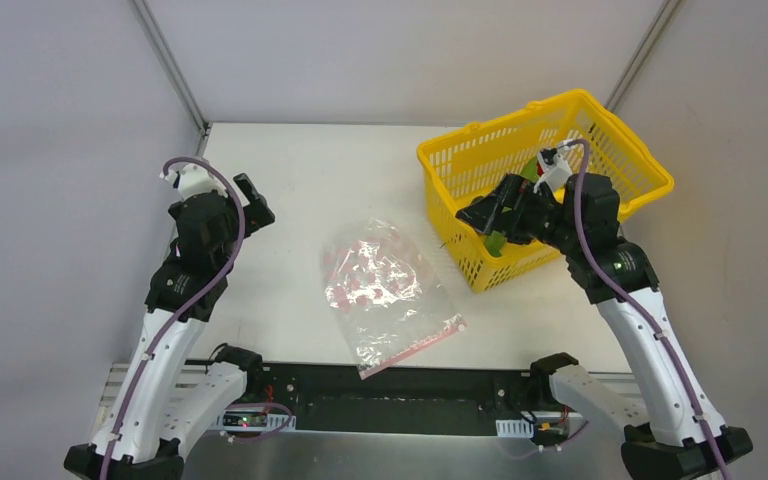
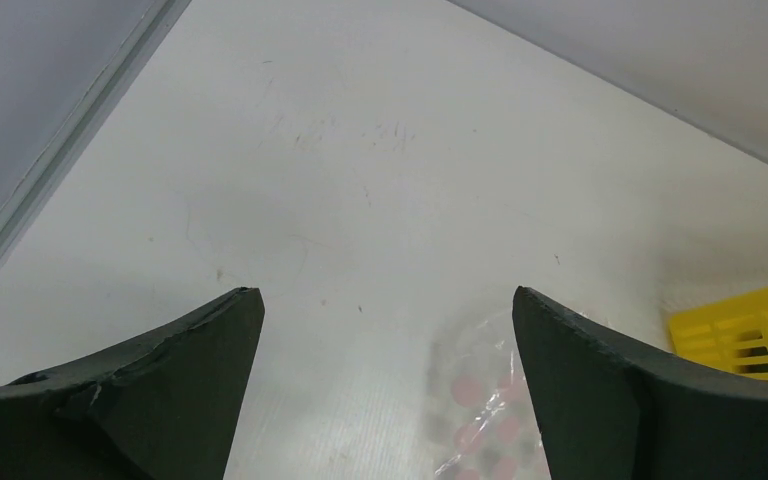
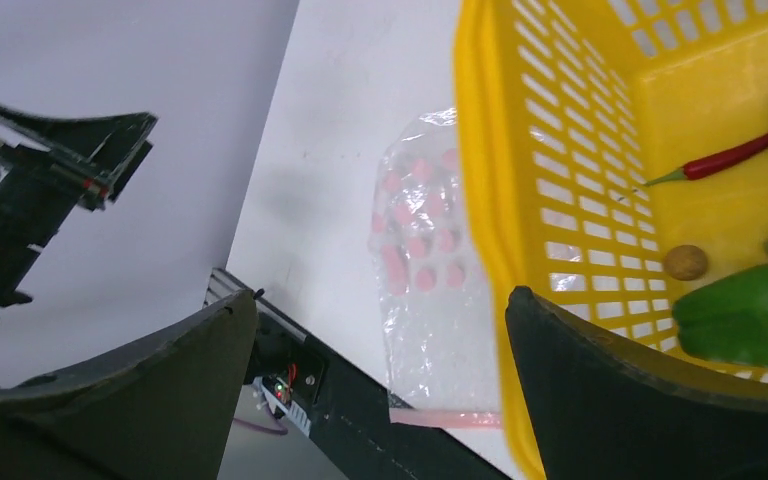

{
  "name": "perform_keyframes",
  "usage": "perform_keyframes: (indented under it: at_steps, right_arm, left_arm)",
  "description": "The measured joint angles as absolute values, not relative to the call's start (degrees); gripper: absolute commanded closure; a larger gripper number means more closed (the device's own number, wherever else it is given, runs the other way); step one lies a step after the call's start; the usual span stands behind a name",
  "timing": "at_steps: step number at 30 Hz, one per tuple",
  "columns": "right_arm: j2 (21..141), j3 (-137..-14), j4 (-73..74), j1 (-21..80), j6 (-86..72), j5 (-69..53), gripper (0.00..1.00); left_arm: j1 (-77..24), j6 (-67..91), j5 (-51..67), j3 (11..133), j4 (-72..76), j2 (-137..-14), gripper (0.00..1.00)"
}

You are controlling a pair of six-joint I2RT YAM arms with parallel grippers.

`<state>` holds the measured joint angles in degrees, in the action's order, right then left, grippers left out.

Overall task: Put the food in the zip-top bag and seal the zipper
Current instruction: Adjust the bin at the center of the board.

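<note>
The clear zip-top bag (image 1: pixel 385 290) with red dots lies flat and empty mid-table, its red-pink zipper (image 1: pixel 415 345) toward the near edge. It also shows in the right wrist view (image 3: pixel 430 270) and the left wrist view (image 2: pixel 485 410). The food lies in the yellow basket (image 1: pixel 610 125): a green pepper (image 3: pixel 750 315), a red chili (image 3: pixel 725 160) and a small brown piece (image 3: pixel 686 262). My right gripper (image 1: pixel 480 215) is open and empty over the basket's near-left wall. My left gripper (image 1: pixel 252 198) is open and empty above the table at the left, apart from the bag.
The white table (image 1: pixel 320 170) is walled by grey panels at the back and both sides. The black base rail (image 1: pixel 390 395) runs along the near edge. The basket stands at the back right.
</note>
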<state>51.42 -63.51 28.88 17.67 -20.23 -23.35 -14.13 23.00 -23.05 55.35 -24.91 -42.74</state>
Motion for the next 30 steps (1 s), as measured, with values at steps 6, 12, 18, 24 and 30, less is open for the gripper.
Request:
perform_keyframes:
  at_steps: [6, 12, 18, 24, 30]
  right_arm:
    - [53.3, -73.6, 31.0, 23.7, -19.7, -20.5, 0.02]
    - [58.2, -78.6, 31.2, 26.0, -18.7, -20.1, 0.02]
    - [71.0, -83.5, 33.4, 27.8, -17.4, -16.6, 0.02]
    - [84.0, -89.5, 35.5, 28.7, -16.2, -10.6, 0.02]
    - [95.2, -95.5, 38.0, 30.8, -9.8, -8.5, 0.02]
  left_arm:
    - [-14.1, 24.8, -20.7, 54.3, -24.0, -41.8, 0.00]
    - [-14.1, 25.5, -18.0, 51.6, -23.4, -39.2, 0.00]
    - [-14.1, 25.5, -16.8, 51.5, -23.4, -36.8, 0.00]
    - [-14.1, 25.5, -15.8, 49.1, -23.4, -34.1, 0.00]
    - [-14.1, 25.5, -14.4, 48.8, -25.9, -34.1, 0.00]
